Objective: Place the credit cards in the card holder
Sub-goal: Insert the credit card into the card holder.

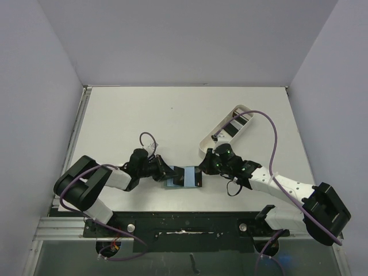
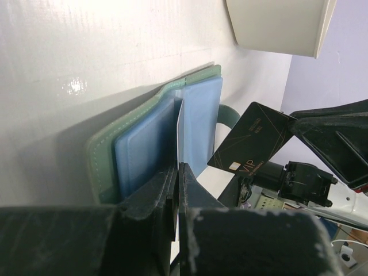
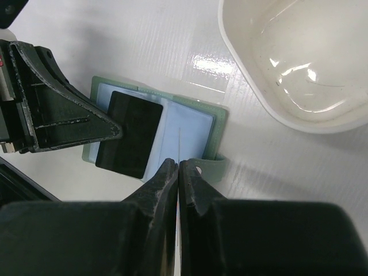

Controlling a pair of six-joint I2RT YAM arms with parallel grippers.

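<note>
**Top external view.** The card holder (image 1: 178, 176) lies open and flat on the table (image 1: 144, 115), near its front edge and between the two grippers. Its long axis runs left to right, with the blue pockets facing up. The left arm is folded back at the far left, and its forearm reaches rightward and low, so the left gripper (image 1: 167, 172) sits at the holder's left edge. The right arm stretches leftward from its base, and the right gripper (image 1: 203, 168) sits at the holder's right edge. Beyond it a white tray (image 1: 208, 141) lies diagonally, with dark cards (image 1: 232, 124) in its far half.

**Left wrist view.** The left gripper (image 2: 177, 172) is pinched tight on the left-held card (image 2: 180, 132). This card is seen edge-on, rising between the two blue pages of the card holder (image 2: 144, 152). The snap tab (image 2: 229, 115) projects from the holder's far side. Past the tab, the right gripper (image 2: 292, 119) grips one corner of the VIP card (image 2: 253, 138), which is tilted with its printed face showing.

**Right wrist view.** The right gripper (image 3: 177, 165) is closed on the VIP card (image 3: 179, 141), which shows only as a thin line pointing at the card holder (image 3: 192, 129). The left-held card (image 3: 129, 133) slants over the holder's left page. The left gripper (image 3: 118, 131) clamps the middle of one edge. The snap tab (image 3: 206, 169) lies just beside the right fingertips. The white tray (image 3: 299, 63) sits near the holder, at upper right.
</note>
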